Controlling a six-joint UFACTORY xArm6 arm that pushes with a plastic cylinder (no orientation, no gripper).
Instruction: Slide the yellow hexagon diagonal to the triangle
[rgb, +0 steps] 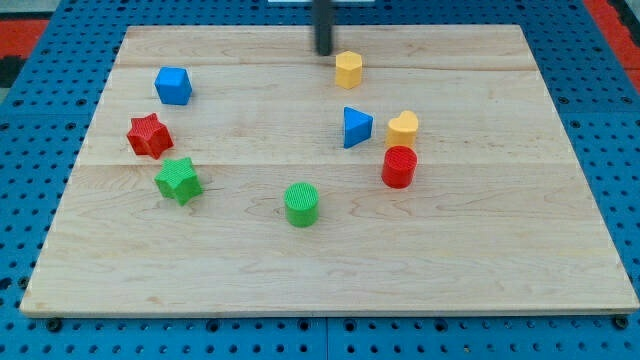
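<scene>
**Tip hovers beside the yellow hexagon**

Camera view: my tip (324, 52) sits just left of the yellow hexagon (348, 69), near the worktop (480, 250) top edge. No hand here, just a rod. The blue triangle (356, 127) lies below the hexagon, beside the yellow heart (403, 128).

- The tabletop (330, 270) is a big board of pale wood with soft brown lines in the grain.
- Long thin seams run across the wood from left to right.
- Under the board lies a blue sheet (30, 200) full of small round holes in neat rows.
- The blue sheet shows on the left, on the right and along the near edge.
- At the far left (30, 30) and far right (612, 18) corners some red shows.
- The light is bright and even.
</scene>
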